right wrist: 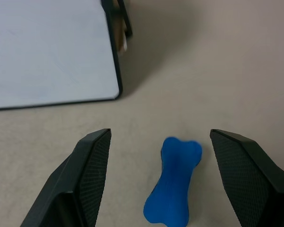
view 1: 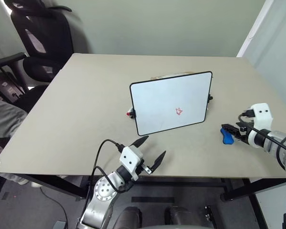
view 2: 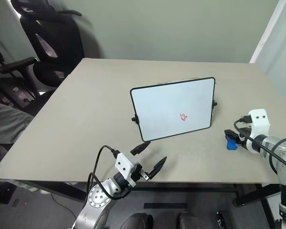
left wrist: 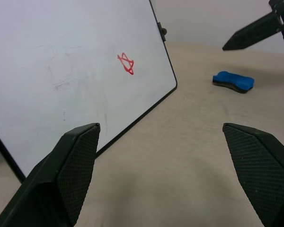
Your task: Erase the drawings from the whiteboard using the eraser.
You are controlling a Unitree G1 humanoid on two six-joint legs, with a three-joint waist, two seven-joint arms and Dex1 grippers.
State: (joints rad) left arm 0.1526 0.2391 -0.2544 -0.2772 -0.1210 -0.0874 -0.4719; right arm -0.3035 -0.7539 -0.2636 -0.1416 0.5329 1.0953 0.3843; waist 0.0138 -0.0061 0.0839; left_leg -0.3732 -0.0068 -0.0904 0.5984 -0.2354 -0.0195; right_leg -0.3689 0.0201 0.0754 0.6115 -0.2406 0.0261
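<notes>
The left gripper (view 1: 152, 151) is hovering wide apart at the near edge. The whiteboard (view 1: 171, 102) is standing mid-table, its drawings (view 1: 179, 111) untouched. To its right, the eraser (right wrist: 173, 186) is lying between the right gripper's (right wrist: 158, 161) spread fingers, not yet grasped; pickup and wiping remain. The board's prop is hiding behind it.

A broad beige rectangular table (view 1: 76, 109) with a matte top carries everything. A white rectangular whiteboard with a thin black frame (view 1: 157, 100) stands propped near its middle, tilted back. To the right, near the front edge, a small bright blue bone-shaped plastic eraser (right wrist: 173, 187) lies flat, apart from the board.
</notes>
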